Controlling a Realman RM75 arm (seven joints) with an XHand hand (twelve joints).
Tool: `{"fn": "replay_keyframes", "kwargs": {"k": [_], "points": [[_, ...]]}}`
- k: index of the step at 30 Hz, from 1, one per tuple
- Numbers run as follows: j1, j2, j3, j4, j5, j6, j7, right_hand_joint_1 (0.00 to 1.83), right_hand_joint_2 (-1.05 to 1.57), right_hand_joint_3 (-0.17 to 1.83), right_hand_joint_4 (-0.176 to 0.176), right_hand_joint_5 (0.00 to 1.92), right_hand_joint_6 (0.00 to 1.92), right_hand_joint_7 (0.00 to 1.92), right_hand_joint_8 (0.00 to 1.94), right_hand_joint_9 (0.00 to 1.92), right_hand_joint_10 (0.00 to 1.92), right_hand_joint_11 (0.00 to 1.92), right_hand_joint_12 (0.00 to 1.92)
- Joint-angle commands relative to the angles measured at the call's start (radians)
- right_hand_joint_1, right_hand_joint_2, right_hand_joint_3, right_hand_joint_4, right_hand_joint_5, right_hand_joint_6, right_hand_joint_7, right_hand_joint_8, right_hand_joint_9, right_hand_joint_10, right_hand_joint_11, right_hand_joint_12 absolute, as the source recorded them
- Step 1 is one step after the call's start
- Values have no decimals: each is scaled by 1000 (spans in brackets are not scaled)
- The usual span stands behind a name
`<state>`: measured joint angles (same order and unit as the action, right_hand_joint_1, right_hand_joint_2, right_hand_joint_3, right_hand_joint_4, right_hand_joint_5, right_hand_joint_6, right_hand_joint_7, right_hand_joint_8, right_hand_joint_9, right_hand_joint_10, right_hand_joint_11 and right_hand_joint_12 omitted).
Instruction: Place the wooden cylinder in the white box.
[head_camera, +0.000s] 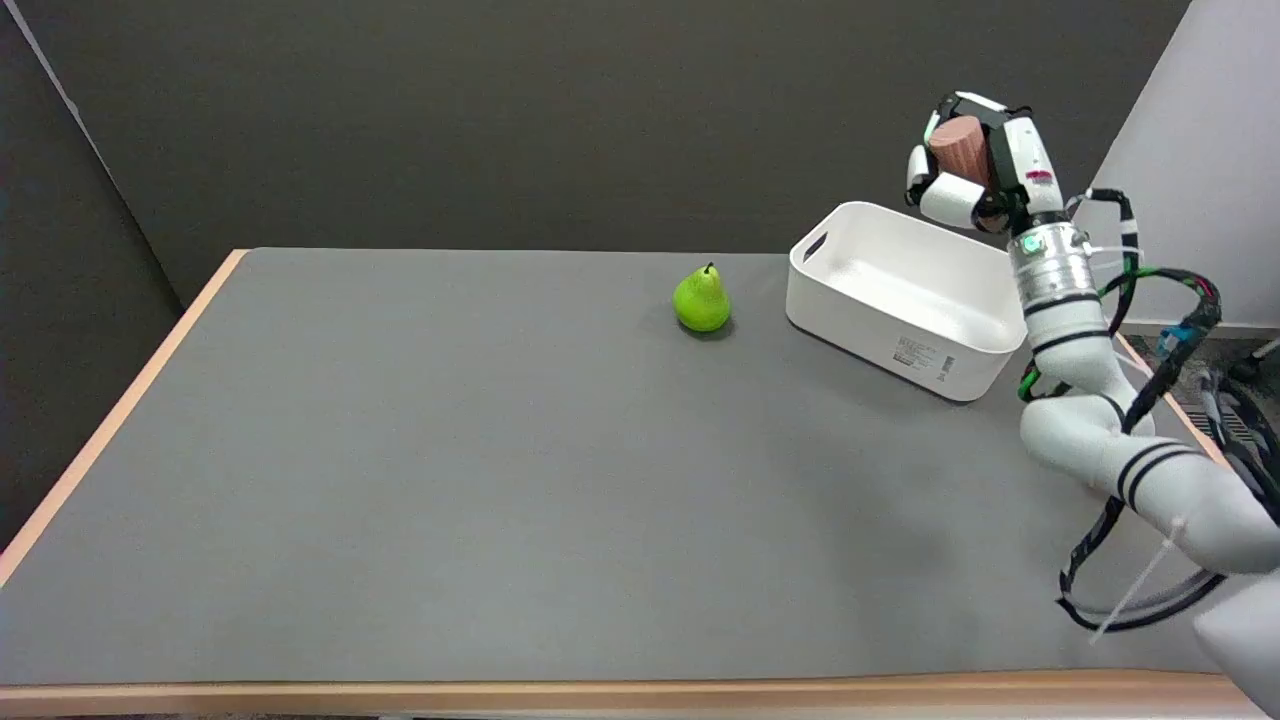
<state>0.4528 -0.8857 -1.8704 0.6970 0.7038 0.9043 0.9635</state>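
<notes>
A reddish-brown wooden cylinder (960, 147) is gripped in my right hand (975, 170), fingers wrapped around its side, its round end tilted up. The hand is raised in the air above the far right part of the white box (905, 300). The box is rectangular with a handle slot in its left end and stands on the grey table at the far right. Nothing shows inside the box.
A green pear (702, 299) stands upright on the table just left of the box. The table's wooden edge (110, 420) runs along the left and front. A grey wall panel (1190, 150) rises behind the arm at right.
</notes>
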Motion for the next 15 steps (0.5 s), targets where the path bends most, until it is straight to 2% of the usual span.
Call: {"fn": "replay_keyframes", "kwargs": {"k": [1,8,15], "points": [[279,-8,-71,-212,-211,-255,-16,876,855,1110,15,691,1921,924,1941,1262,1921,1003,1921],[317,-16,-81,-383,-392,-419,-16,875,865,1095,10,684,1921,913,1941,1249,1921,982,1921],[288,-16,-116,-450,-464,-508,-16,857,922,1002,8,641,1921,840,1941,1182,1921,882,1921]]}}
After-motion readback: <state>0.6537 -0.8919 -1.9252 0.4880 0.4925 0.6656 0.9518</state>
